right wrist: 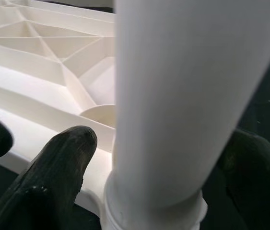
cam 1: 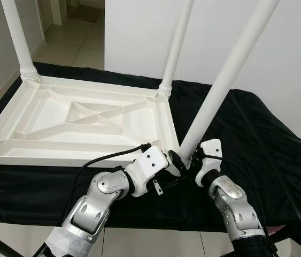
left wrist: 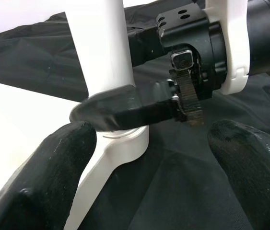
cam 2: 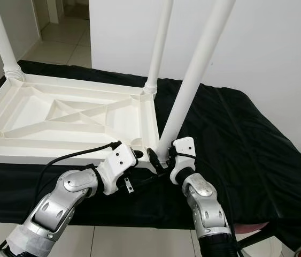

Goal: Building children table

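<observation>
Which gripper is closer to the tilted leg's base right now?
Right. The right gripper straddles the leg at its base; the left gripper sits just beside it.

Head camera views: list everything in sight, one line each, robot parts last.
Upturned tabletop: one, white, ribbed underside up, on the black cloth.
Table legs: three, white, upright; far-left corner, far-right corner, near-right corner.
Black cloth: one, draped over the work surface.
Tiled floor: pale, beyond the tabletop.
White wall: behind.
Left claw: black fingers at the near-right leg's base.
Right claw: black fingers either side of that leg.
</observation>
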Motion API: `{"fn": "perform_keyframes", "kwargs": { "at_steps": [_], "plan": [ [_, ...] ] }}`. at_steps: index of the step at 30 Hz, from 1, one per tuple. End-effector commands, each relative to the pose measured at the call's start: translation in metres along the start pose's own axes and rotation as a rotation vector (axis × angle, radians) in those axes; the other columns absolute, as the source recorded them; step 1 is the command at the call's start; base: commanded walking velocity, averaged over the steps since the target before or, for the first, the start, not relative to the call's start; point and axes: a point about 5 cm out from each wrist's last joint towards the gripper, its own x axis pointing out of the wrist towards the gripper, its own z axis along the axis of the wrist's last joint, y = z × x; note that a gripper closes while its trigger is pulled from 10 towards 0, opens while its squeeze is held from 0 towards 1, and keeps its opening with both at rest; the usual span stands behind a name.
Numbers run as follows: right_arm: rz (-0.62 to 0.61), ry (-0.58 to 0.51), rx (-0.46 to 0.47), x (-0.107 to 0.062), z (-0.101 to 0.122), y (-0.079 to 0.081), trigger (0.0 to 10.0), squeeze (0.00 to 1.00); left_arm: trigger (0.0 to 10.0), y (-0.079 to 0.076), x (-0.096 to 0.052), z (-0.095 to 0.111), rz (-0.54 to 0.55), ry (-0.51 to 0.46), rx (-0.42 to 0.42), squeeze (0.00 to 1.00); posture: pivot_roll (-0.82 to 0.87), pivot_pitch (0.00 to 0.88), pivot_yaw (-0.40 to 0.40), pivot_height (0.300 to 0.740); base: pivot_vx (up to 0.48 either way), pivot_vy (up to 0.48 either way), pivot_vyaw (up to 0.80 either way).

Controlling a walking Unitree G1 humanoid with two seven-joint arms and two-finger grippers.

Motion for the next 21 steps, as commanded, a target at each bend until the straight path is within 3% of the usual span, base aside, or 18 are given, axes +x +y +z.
{"fn": "perform_keyframes", "kwargs": {
  "at_steps": [1,11,12,14,15,21],
  "plan": [
    [0.023,-0.007,-0.006,0.000,0.000,-0.005,10.0,0.00,10.0,0.001,0.002,0.005,0.021,-0.014,0.005,0.00,-0.01,0.000,-0.124,0.740,0.000,0.000,0.00],
    [0.157,0.008,-0.038,0.011,-0.003,-0.005,10.0,0.00,10.0,0.003,0.002,0.005,0.022,-0.011,0.010,0.00,-0.01,0.000,-0.118,0.740,0.000,0.000,0.00],
    [0.190,0.021,-0.045,0.015,-0.007,-0.005,9.3,0.00,10.0,0.003,0.002,0.005,0.023,-0.011,0.010,0.00,0.00,0.000,-0.119,0.740,0.000,0.000,0.00],
    [0.190,0.021,-0.045,0.015,-0.007,-0.005,9.3,0.00,10.0,0.003,0.002,0.005,0.023,-0.011,0.010,0.00,0.00,0.000,-0.119,0.740,0.000,0.000,0.00],
    [0.211,0.039,-0.045,0.018,-0.010,-0.004,0.0,0.00,10.0,0.002,0.002,0.005,0.024,-0.011,0.009,0.00,0.00,0.000,-0.121,0.740,0.000,0.000,0.00],
    [0.258,0.088,-0.039,0.021,-0.023,-0.004,0.0,0.00,10.0,0.002,0.000,0.005,0.033,-0.010,0.004,0.00,0.01,0.000,-0.131,0.740,0.000,0.000,0.00]
  ]
}}
